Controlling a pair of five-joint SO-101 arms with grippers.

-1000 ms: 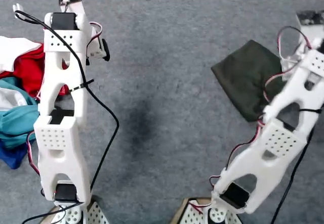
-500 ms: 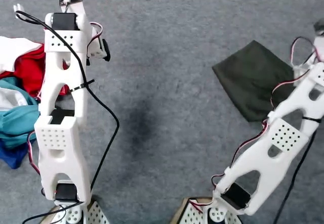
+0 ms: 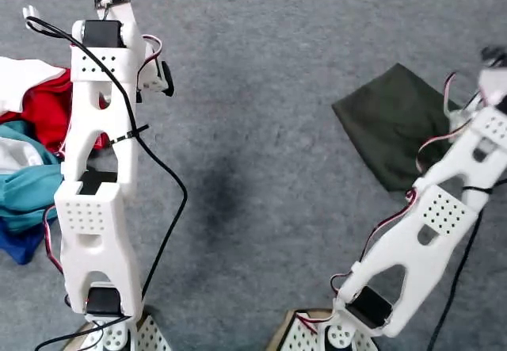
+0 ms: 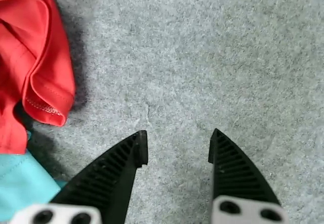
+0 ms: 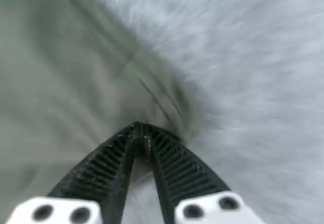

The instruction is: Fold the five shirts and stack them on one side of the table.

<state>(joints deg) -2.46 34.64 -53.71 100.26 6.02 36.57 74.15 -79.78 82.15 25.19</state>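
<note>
Your right arm (image 3: pixel 440 216) swung rightward, then eased back over the folded dark green shirt (image 3: pixel 388 125) at the worktop's (image 3: pixel 253 82) right side. Your right gripper (image 5: pixel 143 133) was closed at its edge, and your left gripper (image 4: pixel 177 145) was half open. The cloth looked soft and limp, so grip a doubled edge.

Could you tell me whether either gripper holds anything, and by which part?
The left gripper, open beside the red shirt, holds nothing. The right gripper is shut at the edge of the green shirt; whether it pinches cloth cannot be told.
</note>
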